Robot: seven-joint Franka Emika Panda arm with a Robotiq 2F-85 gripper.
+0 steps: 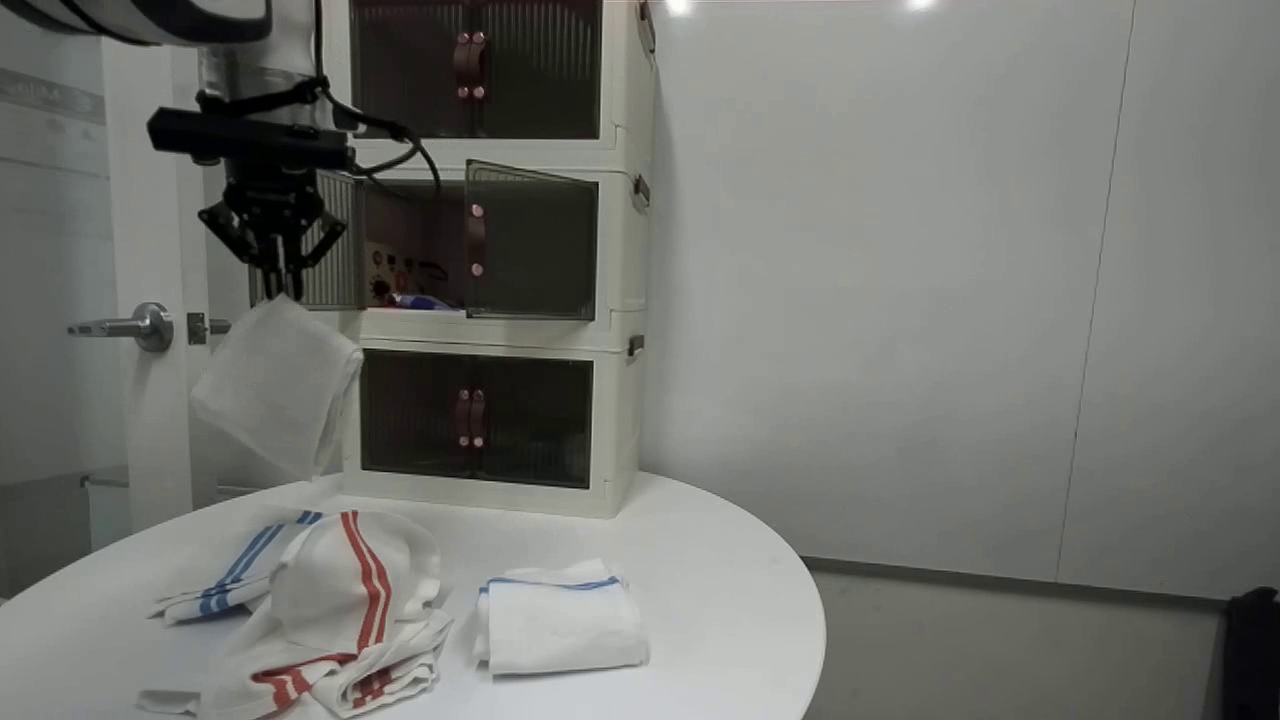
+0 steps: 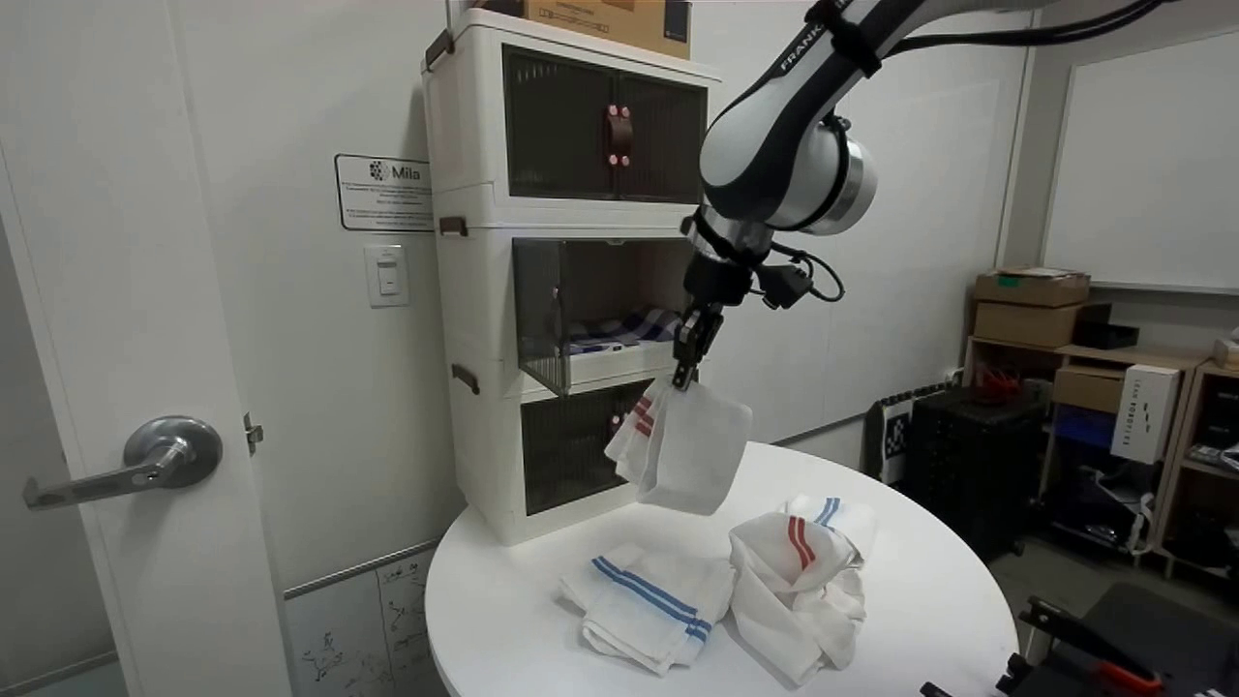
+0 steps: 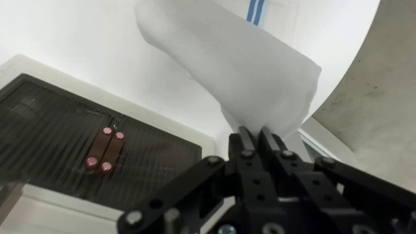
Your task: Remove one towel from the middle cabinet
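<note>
In an exterior view, the black two-fingered gripper (image 1: pixel 283 288) is clamped on the upper corner of a folded white cloth towel (image 1: pixel 278 385), which hangs in the air outside the cream-white plastic middle cabinet (image 1: pixel 622 250). The cabinet's dark see-through doors (image 1: pixel 535 245) stand swung outward. Below, a round white table (image 1: pixel 740 610) bears a folded white towel with a blue stripe (image 1: pixel 568 632) and a crumpled white towel with red stripes (image 1: pixel 325 595); tabletop stretches between the former and the curved edge.

In an exterior view, the black-and-white robot arm (image 2: pixel 765 165) shows the letters "FRANK". The black-bordered white wall sign (image 2: pixel 384 208) is headed "Mila", its smaller lines too fine to read. The white upright box (image 2: pixel 1145 413) by the wooden shelves (image 2: pixel 1157 356) carries sideways lettering that perhaps includes "ROBOTICS". The held towel shows red stripes and hangs clear of the tabletop. Dark blue and pale cloth (image 2: pixel 639 329) lies inside the middle cabinet.

In the wrist view, the gripper's black fingers (image 3: pixel 247 143) are together with the towel's edge between them. The table's rim curves along the right, gray-brown floor (image 3: pixel 380 81) beyond. The bottom white cabinet (image 3: pixel 146 116) has its dark ribbed doors (image 3: pixel 152 162) closed, their brown strap handles (image 3: pixel 100 146) side by side.
</note>
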